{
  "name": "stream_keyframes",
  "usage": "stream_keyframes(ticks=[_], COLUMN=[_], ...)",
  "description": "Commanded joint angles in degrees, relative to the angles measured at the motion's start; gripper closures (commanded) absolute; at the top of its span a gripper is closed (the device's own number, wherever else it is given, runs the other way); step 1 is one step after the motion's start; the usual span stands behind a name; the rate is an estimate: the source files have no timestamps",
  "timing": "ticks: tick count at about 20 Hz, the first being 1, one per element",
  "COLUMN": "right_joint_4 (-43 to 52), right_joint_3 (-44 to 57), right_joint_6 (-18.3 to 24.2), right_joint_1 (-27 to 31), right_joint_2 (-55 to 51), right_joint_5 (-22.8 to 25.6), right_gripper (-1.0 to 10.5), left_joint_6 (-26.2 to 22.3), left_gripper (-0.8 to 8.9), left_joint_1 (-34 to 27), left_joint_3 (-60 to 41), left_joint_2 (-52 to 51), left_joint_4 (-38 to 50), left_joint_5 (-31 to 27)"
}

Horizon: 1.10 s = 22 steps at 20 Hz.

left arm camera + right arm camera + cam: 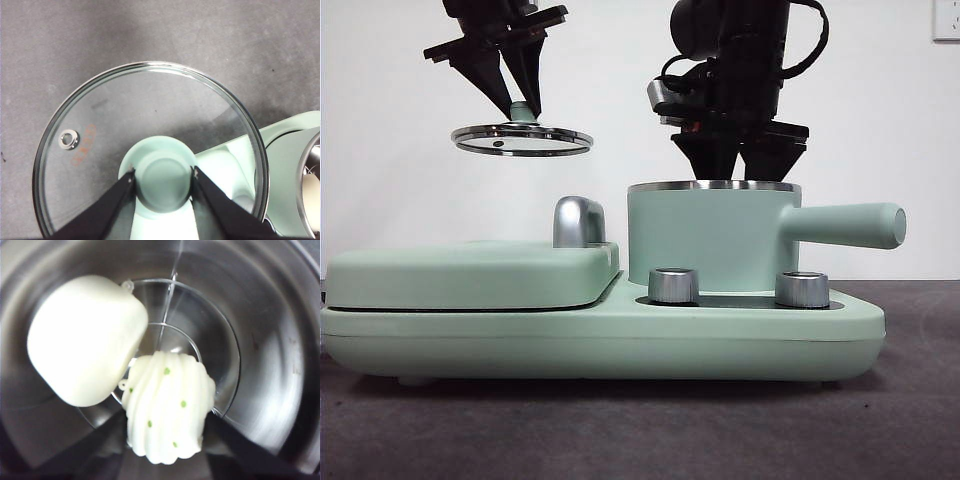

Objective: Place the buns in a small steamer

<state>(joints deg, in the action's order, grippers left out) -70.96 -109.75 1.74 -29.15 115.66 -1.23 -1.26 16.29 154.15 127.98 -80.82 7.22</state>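
Left gripper clamped on knob of glass lid, held high over griddle. Right gripper down inside steamer, jaws around ridged bun; smooth bun beside it, touching.

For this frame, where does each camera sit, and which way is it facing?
Front: low at table height, looking level at the small steamer; both arms hang above.
Left wrist: looks down past the left gripper, clamped on the knob of the glass lid.
Right wrist: looks into the steamer at both buns, its right gripper around the ridged bun.
Shared: lid, front and left wrist.
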Motion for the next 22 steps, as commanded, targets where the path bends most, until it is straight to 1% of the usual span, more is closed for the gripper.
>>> stream_keyframes(ticks=[1, 3, 6, 10, 12, 14, 16, 20, 22], right_joint_4=[0.2, 0.2, -0.2, -4.7, -7.5, -10.1, -10.2, -10.2, -10.2], right_joint_3=[-1.5, -1.5, -2.0, -7.1, -8.8, -8.7, -7.8, -3.4, 1.0], right_joint_6=[0.5, 0.4, 0.7, 0.7, 0.6, 0.6, 0.5, 0.0, -2.0], right_joint_1=[-0.2, -0.2, -0.2, 0.0, 0.0, 0.0, 0.2, 0.5, 0.1], right_joint_2=[1.0, 1.0, 0.7, -0.1, -2.2, -6.1, -10.5, -23.1, -31.1], right_joint_5=[0.3, 0.3, 0.3, 0.2, -0.2, -0.3, -0.3, -0.5, -0.6], right_gripper=[5.7, 5.1, 5.1, 5.1, 5.1, 5.1, 5.0, 5.0, 5.0], left_joint_6=[0.5, 0.5, 0.5, 0.7, 0.8, 1.0, 1.4, 1.8, 1.8], left_gripper=[7.27, 7.27, 7.27, 7.27, 7.27, 7.28, 7.28, 7.28, 7.28], left_joint_1=[0.2, 0.2, 0.2, 0.2, 0.3, 0.3, 0.4, 1.1, 1.8], left_joint_3=[2.7, 2.7, 2.7, 2.7, 2.7, 2.7, 2.7, 2.7, 2.7], left_joint_2=[0.9, 0.9, 0.9, 0.9, 0.9, 0.9, 0.9, 0.9, 0.9], left_joint_4=[1.3, 1.3, 1.3, 1.4, 1.4, 1.4, 1.3, 1.1, 1.0], left_joint_5=[0.2, 0.2, 0.2, 0.2, 0.2, 0.2, 0.2, 0.2, 0.2])
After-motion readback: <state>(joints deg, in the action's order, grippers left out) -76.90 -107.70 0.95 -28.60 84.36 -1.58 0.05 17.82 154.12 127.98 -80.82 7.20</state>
